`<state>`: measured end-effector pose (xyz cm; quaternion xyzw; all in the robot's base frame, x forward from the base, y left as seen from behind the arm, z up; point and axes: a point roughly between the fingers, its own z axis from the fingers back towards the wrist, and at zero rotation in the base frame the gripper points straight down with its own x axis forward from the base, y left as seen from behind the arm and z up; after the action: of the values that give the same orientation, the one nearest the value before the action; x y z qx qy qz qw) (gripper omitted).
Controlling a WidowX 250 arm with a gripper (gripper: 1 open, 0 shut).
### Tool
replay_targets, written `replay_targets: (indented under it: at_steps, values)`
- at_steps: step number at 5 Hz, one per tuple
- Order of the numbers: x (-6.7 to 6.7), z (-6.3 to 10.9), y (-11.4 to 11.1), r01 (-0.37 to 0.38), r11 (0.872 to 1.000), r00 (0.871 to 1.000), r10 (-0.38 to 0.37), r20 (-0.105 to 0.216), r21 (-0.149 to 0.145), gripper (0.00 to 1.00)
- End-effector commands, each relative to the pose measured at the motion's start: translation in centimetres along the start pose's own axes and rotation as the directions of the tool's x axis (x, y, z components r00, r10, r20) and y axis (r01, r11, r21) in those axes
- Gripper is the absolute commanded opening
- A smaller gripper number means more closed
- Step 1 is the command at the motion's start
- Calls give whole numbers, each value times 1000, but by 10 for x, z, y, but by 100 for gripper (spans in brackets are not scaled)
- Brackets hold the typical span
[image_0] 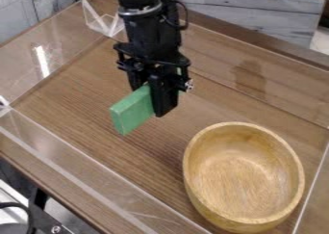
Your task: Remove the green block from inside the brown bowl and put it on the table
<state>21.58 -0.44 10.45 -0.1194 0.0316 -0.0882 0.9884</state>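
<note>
Gripping the green block by one end, the hand hung mid-frame over the bench (block seemingly light, rigid), upper left of the brown bowl.

A grey-white wall stands behind the acrylic enclosure.

The black arm's tool points steeply down, jaws clamped tight

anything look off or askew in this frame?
Nothing spilled or damaged. The flat bright-green block hangs tilted in the shut black gripper above the brown wood-grain table. The round tan wooden bowl sits upright and empty.
</note>
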Motion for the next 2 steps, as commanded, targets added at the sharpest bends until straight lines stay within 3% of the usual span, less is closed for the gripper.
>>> replay_targets:
  at_steps: [1, 2]
  values:
    - [6, -6, 3, 16, 1000, 1000, -17, 26, 20, 0]
    - [7, -17, 6, 16, 1000, 999, -17, 29, 26, 0]
